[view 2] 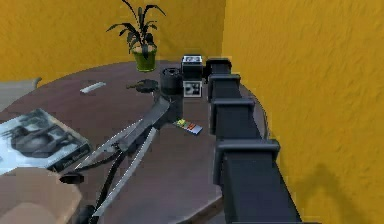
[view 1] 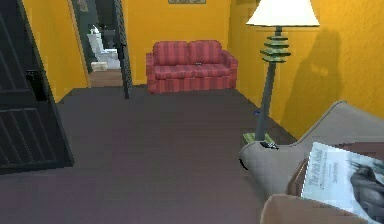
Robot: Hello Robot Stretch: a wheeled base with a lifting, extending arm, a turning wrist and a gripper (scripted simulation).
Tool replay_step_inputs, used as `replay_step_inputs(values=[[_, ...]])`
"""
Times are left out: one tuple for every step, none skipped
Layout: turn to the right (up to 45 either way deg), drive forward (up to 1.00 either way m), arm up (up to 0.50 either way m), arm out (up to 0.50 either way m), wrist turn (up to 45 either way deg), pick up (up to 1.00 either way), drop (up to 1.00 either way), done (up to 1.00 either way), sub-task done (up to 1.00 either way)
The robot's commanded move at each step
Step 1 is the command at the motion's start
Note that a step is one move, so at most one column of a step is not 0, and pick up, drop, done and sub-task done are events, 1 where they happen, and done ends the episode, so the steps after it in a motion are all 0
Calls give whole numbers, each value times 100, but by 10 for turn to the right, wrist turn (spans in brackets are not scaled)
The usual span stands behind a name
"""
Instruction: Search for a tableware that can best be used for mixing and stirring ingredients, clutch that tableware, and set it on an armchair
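Note:
In the arm side view the dark arm [view 2: 240, 160] rises from the bottom edge to two white marker squares [view 2: 191, 76]. From the dark gripper body beside them, two thin fingers run down toward the lower left. The gripper [view 2: 80, 192] ends next to a tan cushioned edge [view 2: 30, 198], so I cannot tell whether it holds anything. A grey armchair [view 1: 330, 125] stands at the forward view's right, behind a dark brown table with a newspaper on it. The newspaper [view 2: 40, 140] lies at the arm side view's left. A small white object [view 2: 93, 88] and a small colourful object [view 2: 190, 127] lie on the dark brown surface.
A red striped sofa [view 1: 191, 66] stands against the far yellow wall. A floor lamp [view 1: 270, 70] rises beside the armchair. A dark door [view 1: 25, 90] hangs at the left, and a doorway [view 1: 100, 45] leads to another room. A potted plant [view 2: 143, 40] sits by the yellow wall.

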Motion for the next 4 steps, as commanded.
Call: replay_step_inputs(values=[[0, 0, 0, -22, 0, 0, 0, 0, 0], [-450, 0, 0, 0, 0, 0, 0, 0, 0], [0, 55, 0, 0, 0, 0, 0, 0, 0], [450, 0, 0, 0, 0, 0, 0, 0, 0]])
